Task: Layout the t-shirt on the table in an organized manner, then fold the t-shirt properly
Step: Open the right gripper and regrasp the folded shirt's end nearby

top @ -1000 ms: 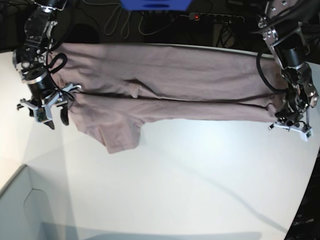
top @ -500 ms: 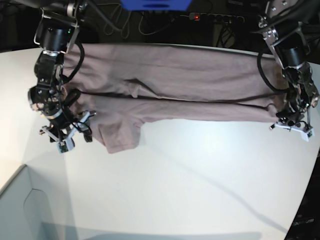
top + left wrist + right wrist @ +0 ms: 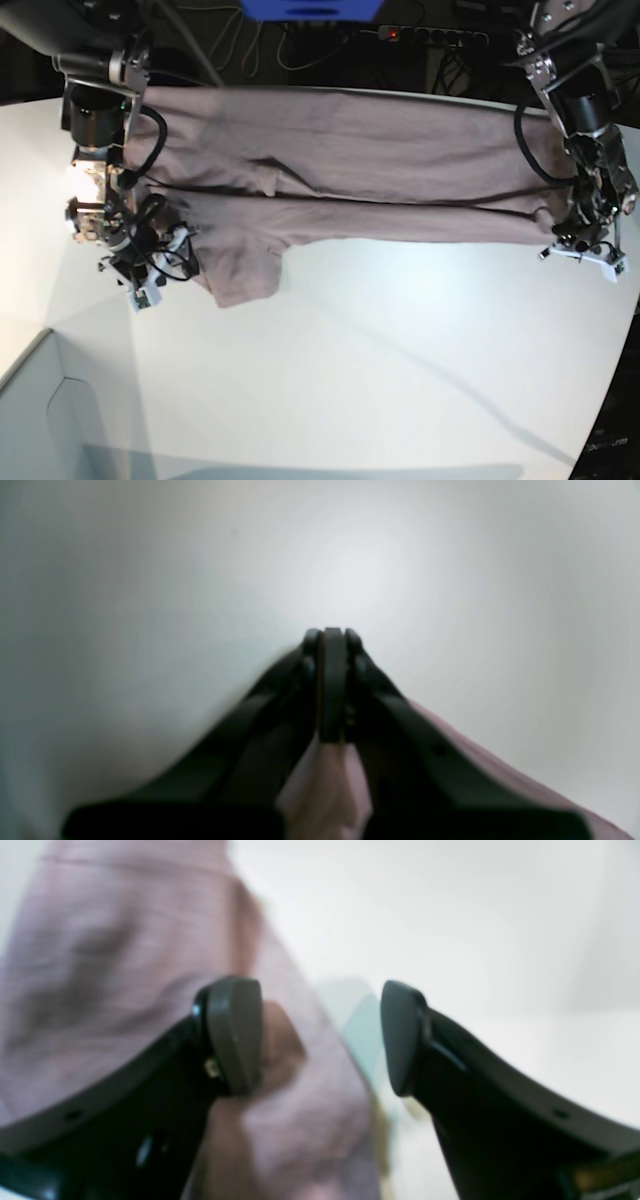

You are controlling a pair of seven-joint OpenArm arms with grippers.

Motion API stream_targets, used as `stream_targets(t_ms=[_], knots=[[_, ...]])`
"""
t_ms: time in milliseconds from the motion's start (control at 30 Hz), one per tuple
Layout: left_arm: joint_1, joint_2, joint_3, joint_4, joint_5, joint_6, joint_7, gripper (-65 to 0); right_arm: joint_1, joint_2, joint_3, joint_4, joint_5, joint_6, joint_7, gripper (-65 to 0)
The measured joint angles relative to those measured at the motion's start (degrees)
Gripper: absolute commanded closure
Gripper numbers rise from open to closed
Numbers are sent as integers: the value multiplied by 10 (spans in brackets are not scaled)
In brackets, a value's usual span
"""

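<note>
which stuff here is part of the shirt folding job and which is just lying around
Part of the job:
- t-shirt, spread across the far side
- table
- left end effector, shut on the shirt's edge
- right end effector, open beside the sleeve

Just lying about:
- pale grey box corner
- power strip and cables behind the table
- blue object
</note>
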State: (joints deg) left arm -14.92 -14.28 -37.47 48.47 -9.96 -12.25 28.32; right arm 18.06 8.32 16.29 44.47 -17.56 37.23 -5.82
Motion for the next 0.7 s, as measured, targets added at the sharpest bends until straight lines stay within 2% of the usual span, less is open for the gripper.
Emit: stream_targets(t_ms=[100, 200, 500, 600, 700], knots=[[0, 0, 0, 0, 1, 0, 0, 0, 0, 3, 0, 0, 0, 0, -1, -207], [0, 0, 1, 0, 1, 0, 0, 0, 6, 2, 0, -1, -1, 0, -9, -5], [0, -5, 1, 0, -2, 0, 0, 0, 17, 0, 0, 3, -6, 13, -26, 0], [0, -8, 1, 13, -1, 0, 3, 0, 14, 1, 1, 54, -6, 15, -33, 0], [0, -7, 1, 45, -3, -1, 9, 0, 16, -2, 0, 108, -5, 15, -65, 0]])
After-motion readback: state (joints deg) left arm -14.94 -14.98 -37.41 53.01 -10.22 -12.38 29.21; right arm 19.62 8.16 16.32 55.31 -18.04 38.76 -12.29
